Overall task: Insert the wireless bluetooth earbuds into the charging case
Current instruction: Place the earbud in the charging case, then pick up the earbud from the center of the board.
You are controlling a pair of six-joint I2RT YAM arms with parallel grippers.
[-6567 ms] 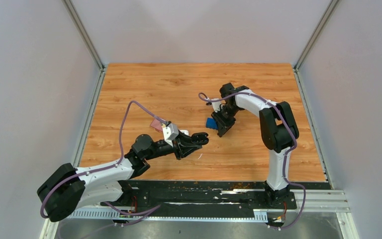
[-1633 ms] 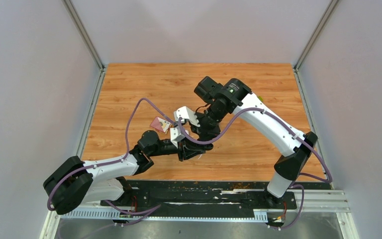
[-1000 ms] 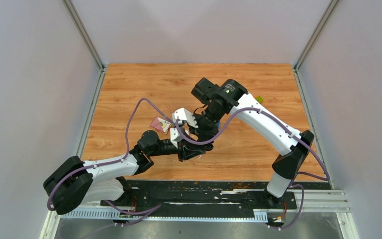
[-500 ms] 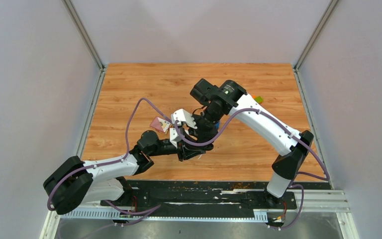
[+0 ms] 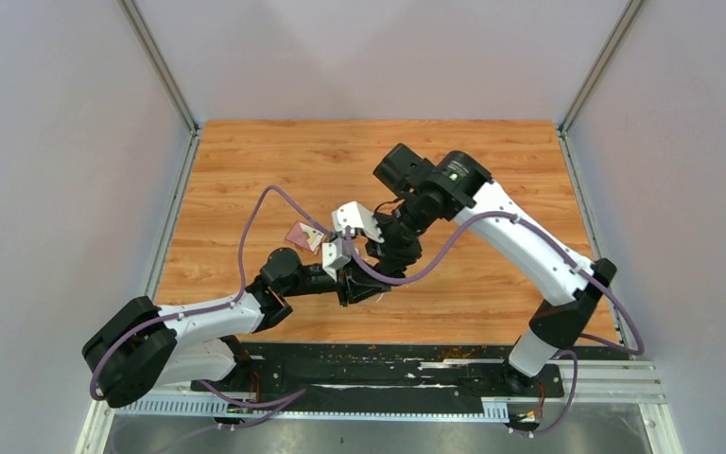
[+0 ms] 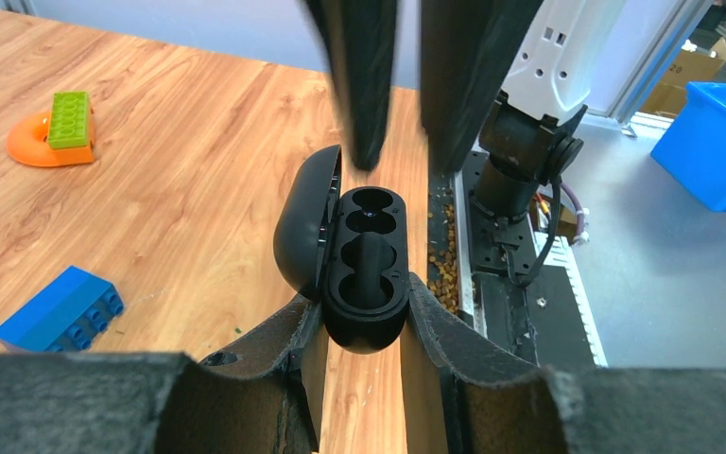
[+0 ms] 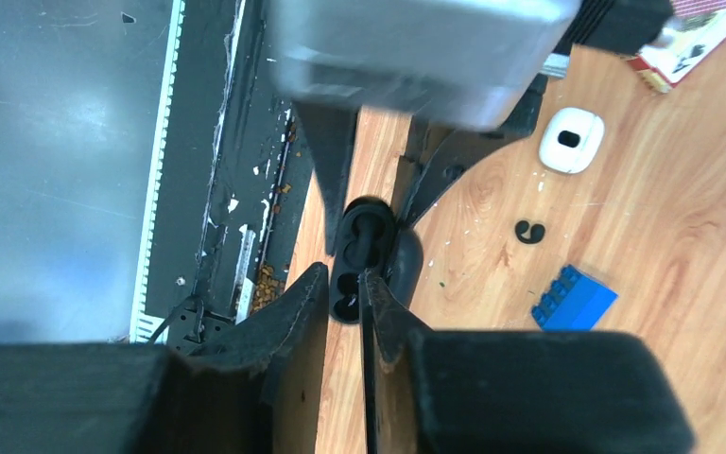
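Got the charging case (image 6: 369, 274) clamped in the left gripper (image 6: 367, 307), lid open, long axis pointing straight out from the jaws. Hovering over its far well with the right gripper (image 6: 406, 156), cracked slightly apart, nothing visibly held. Also spotting a black earbud (image 7: 529, 231) loose on the table (image 7: 700, 218) beyond.

The right pincer (image 7: 342, 276), fingers slightly parted, hangs over the open black charging case (image 7: 367, 227), blue block (image 7: 574, 296) nearby
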